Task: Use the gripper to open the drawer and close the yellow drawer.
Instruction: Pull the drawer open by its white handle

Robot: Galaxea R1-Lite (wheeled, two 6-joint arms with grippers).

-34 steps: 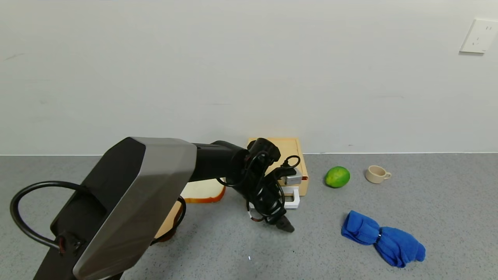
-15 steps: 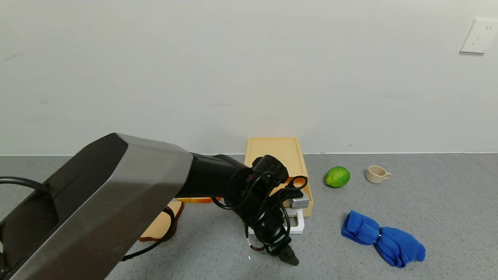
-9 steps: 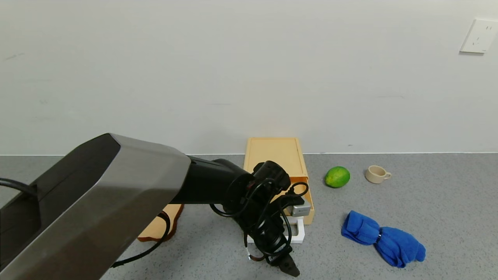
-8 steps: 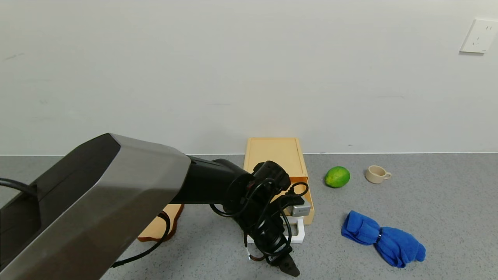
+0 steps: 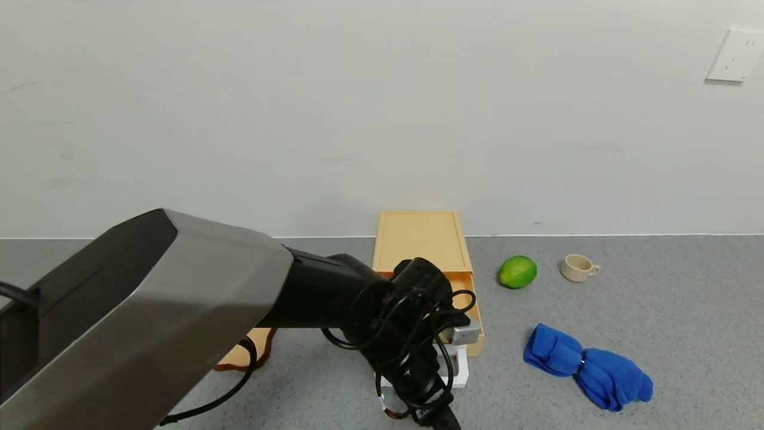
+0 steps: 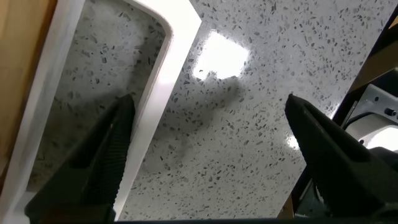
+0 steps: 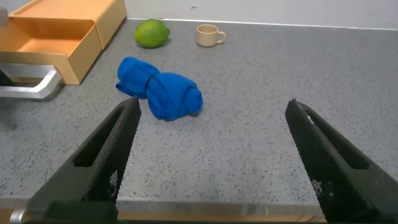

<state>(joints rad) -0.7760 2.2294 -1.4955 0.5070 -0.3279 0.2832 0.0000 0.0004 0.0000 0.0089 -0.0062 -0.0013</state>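
Observation:
The pale yellow drawer (image 5: 467,288) stands pulled partly out of its low casing (image 5: 421,237) at the wall. Its white loop handle (image 5: 459,370) points to the table's near edge. My left gripper (image 5: 440,395) is open and straddles the handle's front bar (image 6: 163,93). One finger (image 6: 93,162) is inside the loop, the other (image 6: 329,155) outside it over the grey table. The right wrist view shows the open drawer (image 7: 46,43) and its handle (image 7: 28,84) from the side. My right gripper (image 7: 211,162) is open and empty, well above the table by its near edge.
A green lime (image 5: 517,272) and a small beige cup (image 5: 578,267) sit right of the casing. A crumpled blue cloth (image 5: 588,367) lies nearer, at the right. A bread slice (image 5: 248,353) lies left of the drawer, partly behind my left arm.
My left gripper has moved toward the table's near edge with the handle. The drawer has slid farther out of its casing.

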